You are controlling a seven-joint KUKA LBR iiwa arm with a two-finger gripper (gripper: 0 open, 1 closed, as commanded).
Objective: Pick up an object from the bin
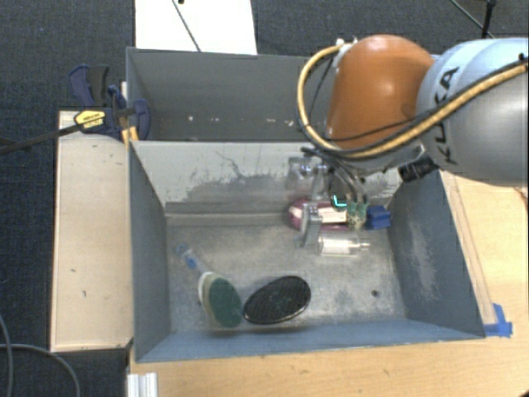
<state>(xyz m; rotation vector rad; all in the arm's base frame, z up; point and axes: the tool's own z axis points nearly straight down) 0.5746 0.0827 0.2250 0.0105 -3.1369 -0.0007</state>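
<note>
My gripper (311, 228) is low in the back right part of the bin, under the arm's orange cover. It stands in a small cluster of things. A pink-capped white item (329, 216) lies right beside it. Just in front of that lies a clear small bottle (343, 245) on its side. A small blue block (378, 217) sits to the right, with a greenish piece (356, 214) next to it. I cannot see whether anything is gripped.
Near the front wall lie a black oval brush (277, 298) and a dark green round pad with a white handle (218, 298). A small clear-and-blue piece (189, 260) lies at the left. The arm hangs over the bin's back right corner.
</note>
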